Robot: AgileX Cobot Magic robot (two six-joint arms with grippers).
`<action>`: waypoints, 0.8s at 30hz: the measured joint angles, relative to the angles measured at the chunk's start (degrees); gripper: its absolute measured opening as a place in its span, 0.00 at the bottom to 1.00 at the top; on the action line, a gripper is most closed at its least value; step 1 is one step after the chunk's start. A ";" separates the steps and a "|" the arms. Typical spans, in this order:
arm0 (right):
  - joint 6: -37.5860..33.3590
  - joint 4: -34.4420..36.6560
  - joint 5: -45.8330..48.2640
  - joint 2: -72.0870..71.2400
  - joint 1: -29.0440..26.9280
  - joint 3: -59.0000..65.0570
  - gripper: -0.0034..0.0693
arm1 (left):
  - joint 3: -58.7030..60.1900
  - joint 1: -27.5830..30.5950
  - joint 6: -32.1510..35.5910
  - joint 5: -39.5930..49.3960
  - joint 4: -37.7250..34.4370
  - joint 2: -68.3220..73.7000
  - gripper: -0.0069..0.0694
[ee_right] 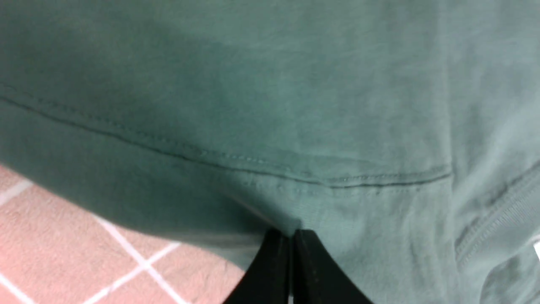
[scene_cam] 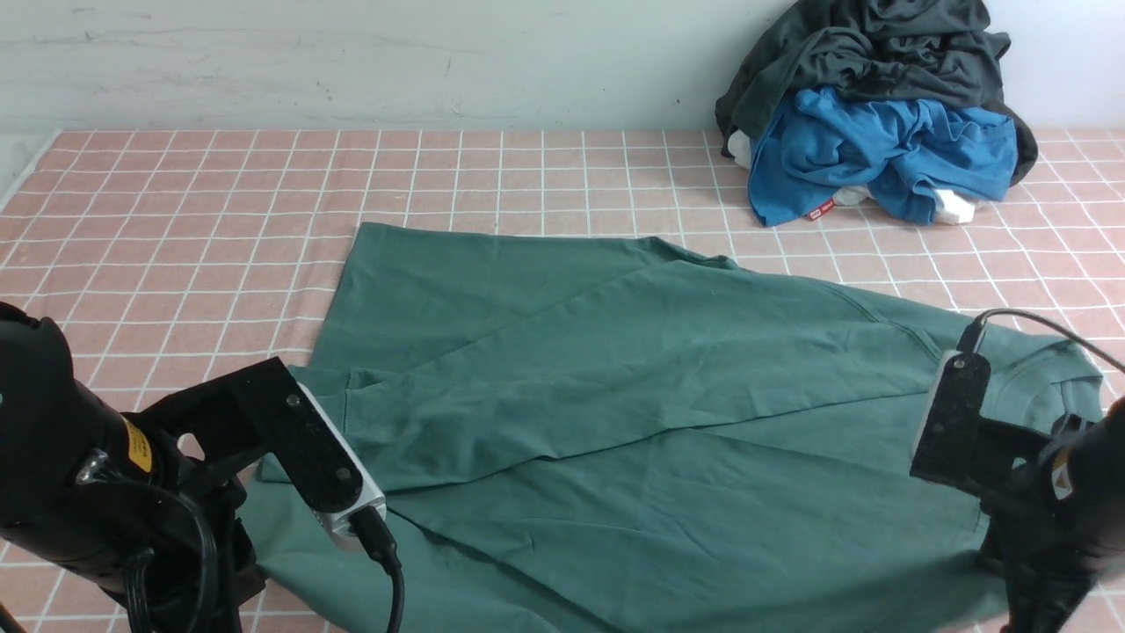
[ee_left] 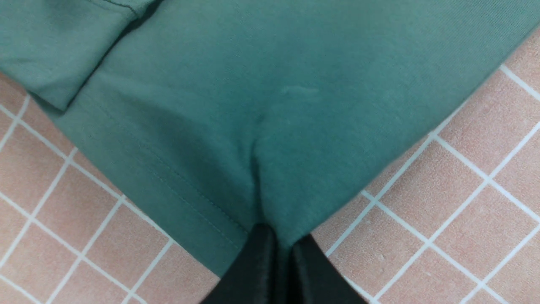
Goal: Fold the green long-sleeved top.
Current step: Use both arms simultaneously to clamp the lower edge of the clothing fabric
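Observation:
The green long-sleeved top point(scene_cam: 615, 378) lies spread across the pink checked table, with its sleeves folded diagonally over the body. My left gripper point(ee_left: 280, 240) is shut on the top's stitched hem corner point(ee_left: 202, 202) at the near left. At the near right, my right gripper point(ee_right: 292, 236) is shut on the top's edge beside a seam point(ee_right: 253, 162), close to the ribbed neck point(ee_right: 493, 219). In the front view both arms' wrist housings hide the fingertips.
A heap of clothes sits at the back right against the wall, a dark grey-black garment point(scene_cam: 870, 53) on top of a bright blue garment point(scene_cam: 879, 154). The pink checked table cover point(scene_cam: 176, 220) runs left and behind the top.

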 joint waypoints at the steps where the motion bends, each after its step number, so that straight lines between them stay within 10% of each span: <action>1: 0.00 0.00 0.97 -0.20 0.00 -0.14 0.04 | 0.00 0.00 0.00 0.02 -0.12 0.00 0.10; 7: 0.98 0.22 2.72 -0.27 0.00 -0.14 0.06 | 0.00 0.00 0.00 0.02 -0.16 0.00 0.10; 15: 0.58 2.55 2.79 -0.27 0.00 -0.14 0.43 | 0.00 0.00 0.00 -0.01 -0.16 0.00 0.10; 24: -18.45 -0.45 2.91 0.50 0.00 3.27 0.58 | 0.00 0.00 0.00 0.19 -2.26 0.00 0.10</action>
